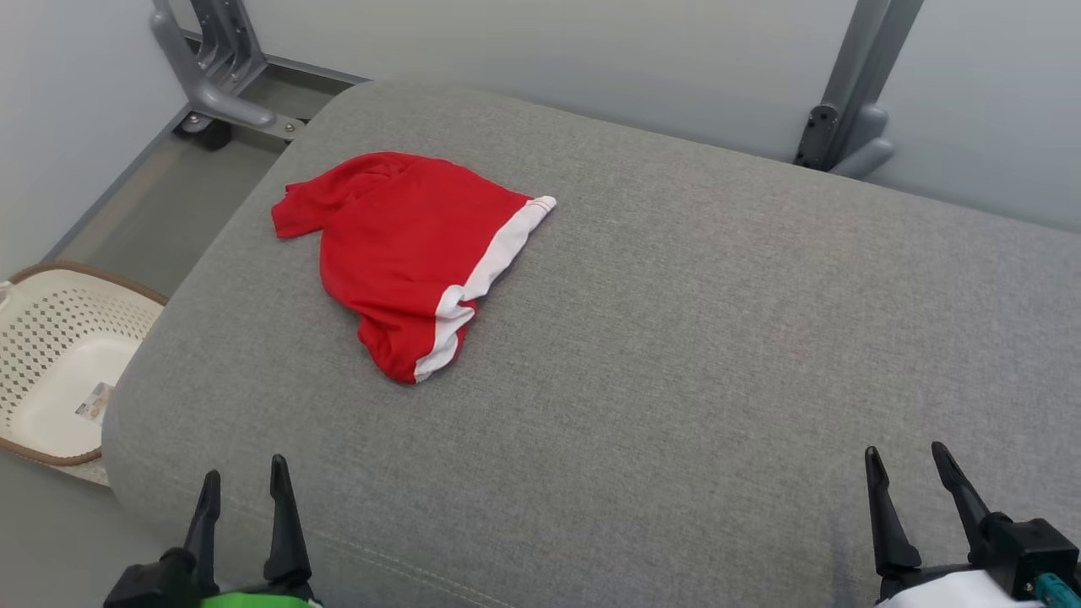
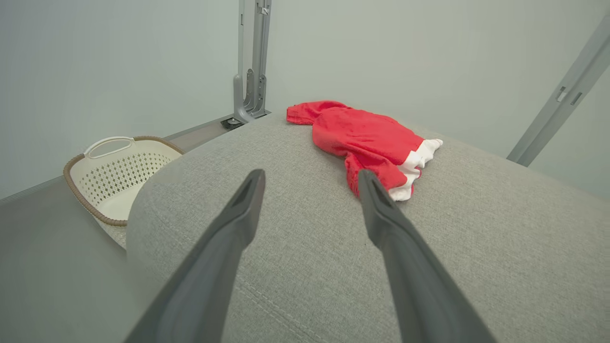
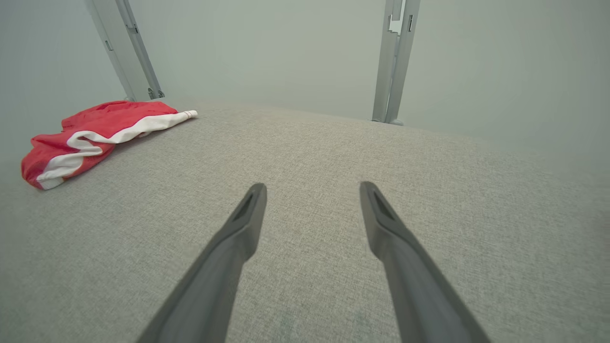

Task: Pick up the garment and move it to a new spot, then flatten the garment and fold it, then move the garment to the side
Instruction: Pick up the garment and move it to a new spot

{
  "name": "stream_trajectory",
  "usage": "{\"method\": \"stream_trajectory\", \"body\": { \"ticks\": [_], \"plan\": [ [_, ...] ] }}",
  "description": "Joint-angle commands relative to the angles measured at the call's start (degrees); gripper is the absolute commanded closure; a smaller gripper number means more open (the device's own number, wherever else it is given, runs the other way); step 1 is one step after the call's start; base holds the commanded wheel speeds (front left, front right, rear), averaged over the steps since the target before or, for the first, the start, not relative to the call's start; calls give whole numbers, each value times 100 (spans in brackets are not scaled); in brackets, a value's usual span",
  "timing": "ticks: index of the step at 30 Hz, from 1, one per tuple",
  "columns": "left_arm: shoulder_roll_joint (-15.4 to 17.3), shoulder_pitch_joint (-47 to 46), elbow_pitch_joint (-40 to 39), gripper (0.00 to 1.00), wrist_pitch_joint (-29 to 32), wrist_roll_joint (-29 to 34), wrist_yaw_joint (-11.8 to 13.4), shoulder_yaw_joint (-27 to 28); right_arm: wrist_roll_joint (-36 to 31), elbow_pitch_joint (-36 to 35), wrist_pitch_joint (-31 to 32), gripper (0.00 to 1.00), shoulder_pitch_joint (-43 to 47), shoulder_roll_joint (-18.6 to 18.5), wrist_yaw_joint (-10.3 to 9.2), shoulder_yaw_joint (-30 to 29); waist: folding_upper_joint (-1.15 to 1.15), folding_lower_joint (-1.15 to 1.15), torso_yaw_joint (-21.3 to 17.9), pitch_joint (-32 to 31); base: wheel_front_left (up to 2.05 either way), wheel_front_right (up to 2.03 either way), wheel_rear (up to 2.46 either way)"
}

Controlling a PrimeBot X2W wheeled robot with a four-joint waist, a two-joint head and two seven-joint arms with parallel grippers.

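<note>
Cream basket (image 1: 51,329) beside grey cushion (image 1: 676,380); perhaps label (image 1: 95,402) inside.

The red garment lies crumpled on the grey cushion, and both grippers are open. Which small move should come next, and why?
Probably reach the left gripper forward toward the red garment: it lies untouched on the left part of the grey cushion, nearer that gripper than the right gripper.

Basket (image 1: 51,325) half past L edge; sticker (image 1: 95,402) inside illegible

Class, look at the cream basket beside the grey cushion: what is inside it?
The basket shows a bare pale bottom with one small label on it. The part nearest the grey cushion is covered by the cushion's edge.
</note>
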Motion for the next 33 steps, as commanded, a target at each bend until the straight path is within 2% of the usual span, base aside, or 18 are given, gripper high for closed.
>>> {"method": "stream_trajectory", "body": {
  "ticks": [1, 5, 9, 14, 15, 17, 22, 26, 27, 28, 33],
  "plan": [
    [11, -193, 21, 0, -1, -78, -42, 26, -27, -37, -17, 0, -132, -51, -6, 1, 61, 0, -237, 245, 0, 0, 0],
    [11, -664, 180, 0, -1, -195, -155, 13, -44, -85, -17, 0, -311, -184, -6, 8, 61, 0, -476, 608, 0, 0, 0],
    [12, -1231, 719, 0, 1, -307, -367, 39, -51, -99, -17, 0, -460, -242, -7, -10, 61, 0, -714, 859, 0, 0, 0],
    [133, -2196, 1989, 0, 70, -286, -537, -27, -22, -96, -17, 0, -633, -321, -6, 41, 61, 0, -937, 1119, 0, 0, 0],
    [185, -2609, 2522, 0, 238, -336, -588, -69, -15, -89, -17, 0, -714, -334, -6, 75, 61, 0, -1019, 1192, 0, 0, 0],
    [201, -2951, 3016, 0, 391, -447, -617, -88, -13, -95, -17, 0, -781, -349, -6, 86, 61, 0, -1093, 1253, 0, 0, 0],
    [274, -3577, 4133, 0, 628, -511, -597, -135, -3, -107, -17, 0, -860, -376, -6, 76, 61, 0, -1227, 1338, 0, 0, 0],
    [296, -3780, 4707, 0, 628, -522, -578, -145, 4, -96, -17, 0, -898, -385, -6, 70, 61, 0, -1270, 1344, 0, 0, 0],
    [299, -3833, 4864, 44, 613, -545, -589, -142, 3, -90, -17, 0, -904, -381, -6, 72, 61, 0, -1284, 1341, 0, 0, 0],
    [307, -3885, 4995, 100, 582, -551, -605, -149, 1, -80, -17, 0, -904, -374, -6, 75, 61, 0, -1298, 1326, 0, 0, 0],
    [321, -4095, 5262, 100, 259, -452, -618, -252, -3, -54, -17, 0, -809, -315, -6, 59, 61, 0, -1280, 1224, 0, 0, 0]
  ]
}}
